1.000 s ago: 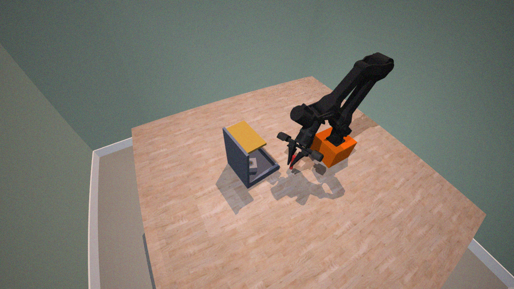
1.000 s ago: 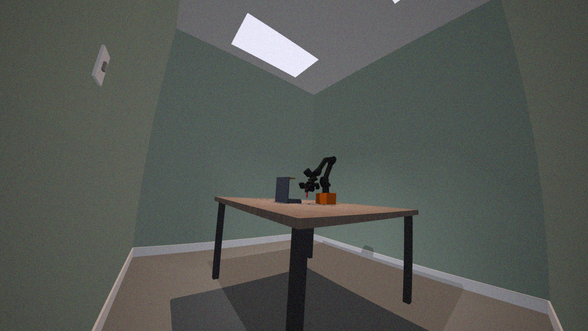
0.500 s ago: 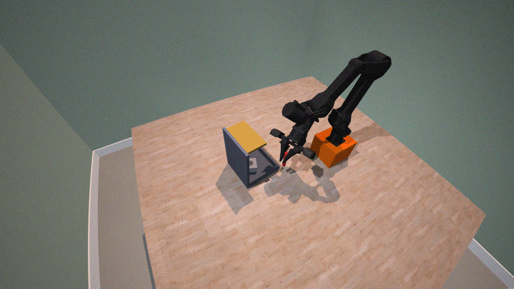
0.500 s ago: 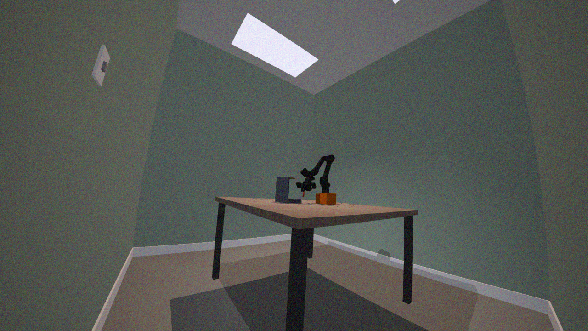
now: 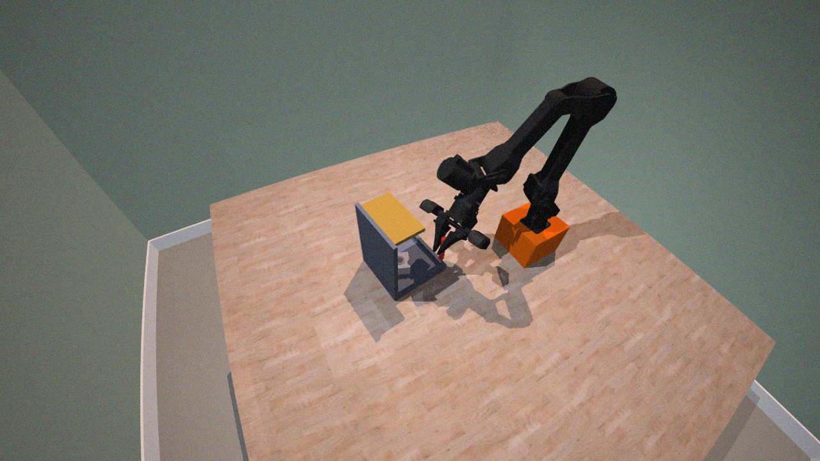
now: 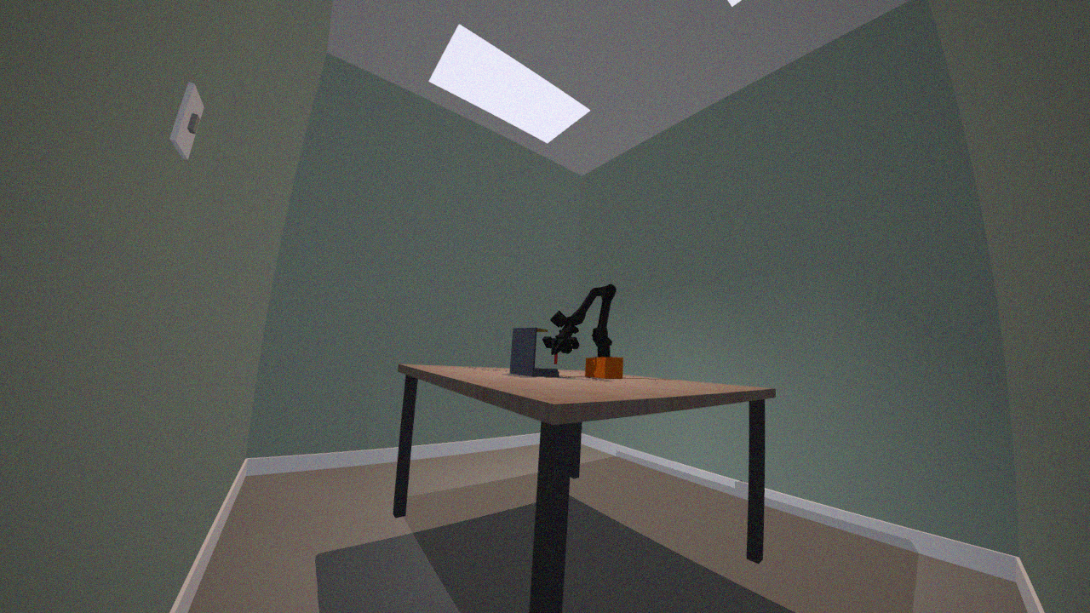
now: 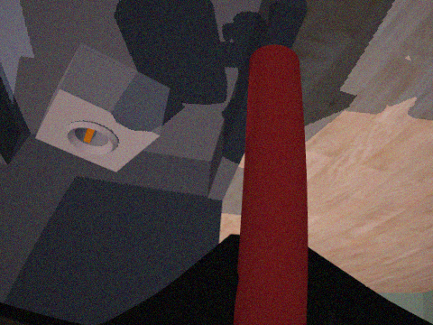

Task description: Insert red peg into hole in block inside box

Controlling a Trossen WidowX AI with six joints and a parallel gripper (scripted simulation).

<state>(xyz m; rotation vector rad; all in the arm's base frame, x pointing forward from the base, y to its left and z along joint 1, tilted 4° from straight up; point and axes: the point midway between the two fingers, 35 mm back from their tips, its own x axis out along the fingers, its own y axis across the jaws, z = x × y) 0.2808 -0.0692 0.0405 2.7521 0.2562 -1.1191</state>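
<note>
My gripper (image 5: 437, 252) (image 6: 556, 352) (image 7: 260, 251) is shut on the red peg (image 5: 441, 257) (image 6: 555, 358) (image 7: 275, 158), which hangs roughly upright. The peg's lower end is raised, close to the low front edge of the dark blue-grey box (image 5: 375, 252) (image 6: 523, 352) (image 7: 113, 244). The yellow roof (image 5: 393, 218) (image 6: 542, 329) sticks out from the back wall; the gripper is in front of it, not under it. The pale block (image 5: 404, 257) (image 7: 59, 113) stands on the box floor, and its round hole (image 7: 92, 136) shows left of the peg in the wrist view. The exterior view does not show the block.
The orange block (image 5: 526, 241) (image 6: 604, 368) at the arm's base stands on the wooden table (image 5: 459, 367) (image 6: 548, 392) on the side away from the box. The box has low rims around its floor. The arm's shadow falls over part of the box floor.
</note>
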